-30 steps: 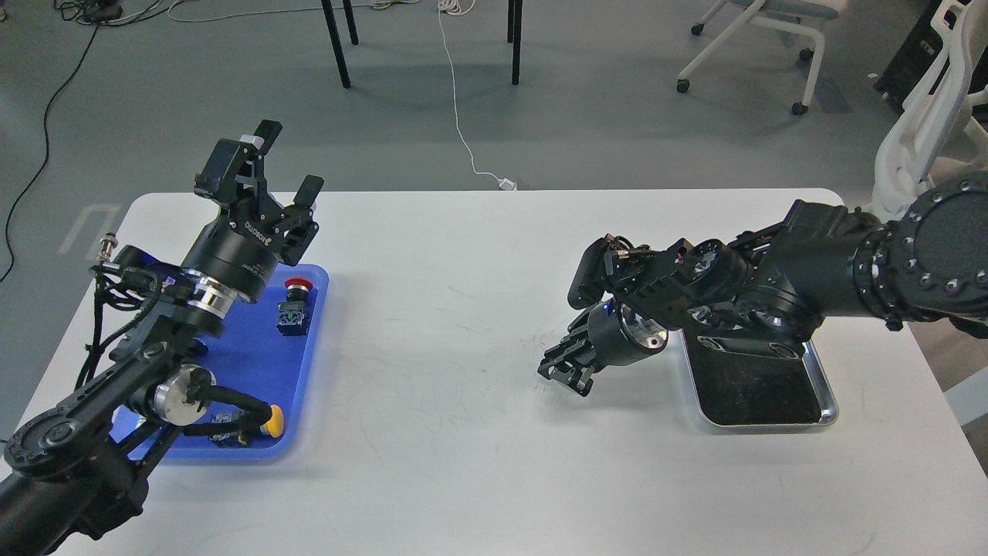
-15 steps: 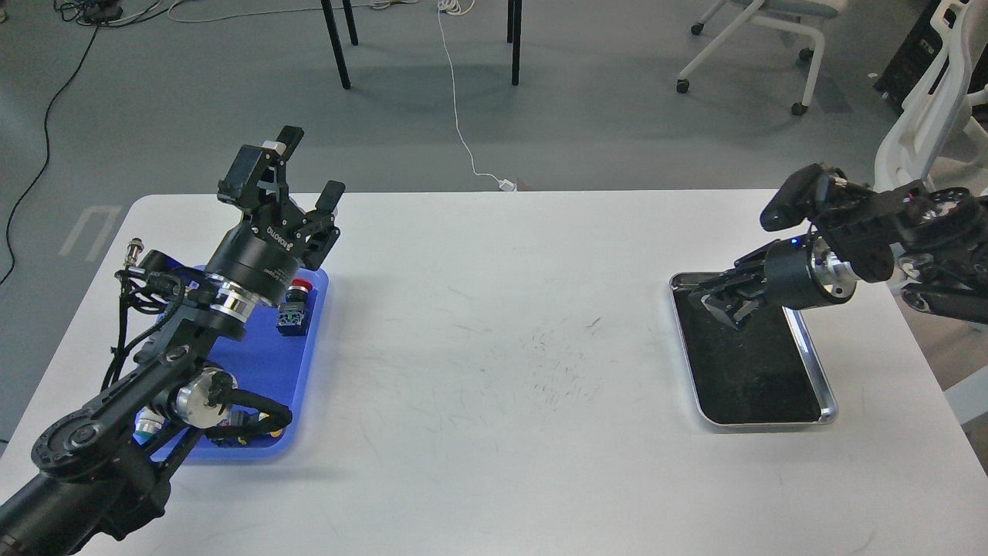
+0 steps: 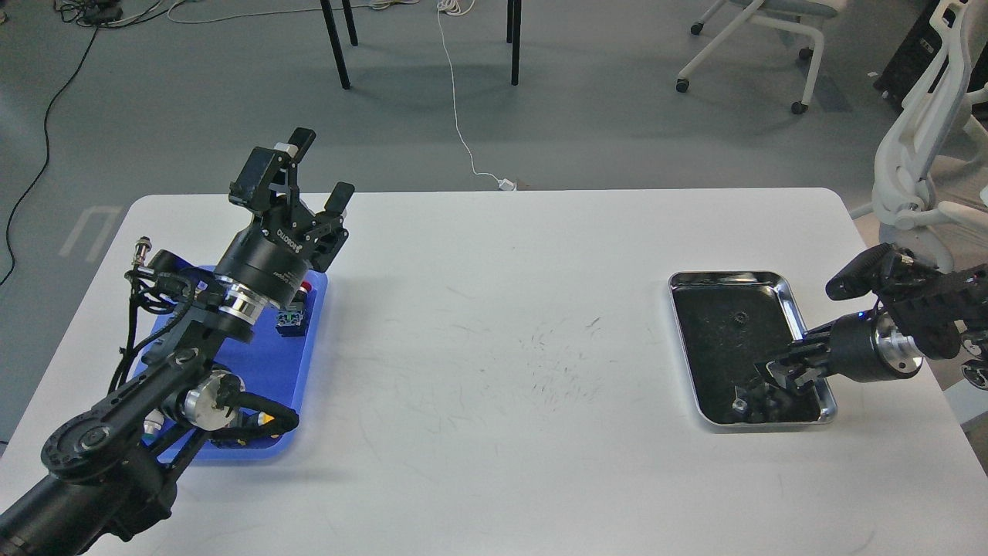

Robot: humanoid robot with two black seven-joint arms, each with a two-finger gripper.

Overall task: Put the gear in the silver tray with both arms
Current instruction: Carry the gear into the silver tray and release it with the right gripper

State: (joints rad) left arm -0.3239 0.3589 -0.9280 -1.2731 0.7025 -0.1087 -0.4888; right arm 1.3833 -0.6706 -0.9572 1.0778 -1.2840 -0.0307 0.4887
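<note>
Gear (image 3: 755,401), dark and small, lies inside the silver tray (image 3: 779,287) in its far half, close to the right edge of the surface (image 3: 494,324); its teeth are too small to make out. Your right end effector (image 3: 789,372) hangs just over the tray's near right corner with its fingers slightly parted and nothing visibly between them, so I judge the drop as done. Lift it straight up before you swing away, so a finger does not catch the low rim and slide the shiny tray across the surface.

Your left end effector (image 3: 312,174) stands over the far end of the blue tray (image 3: 270,363) near the left edge, fingers spread wide and empty. Bring it down squarely over the next part, and keep the wrist clear of the red-capped button (image 3: 305,288) beside it.
</note>
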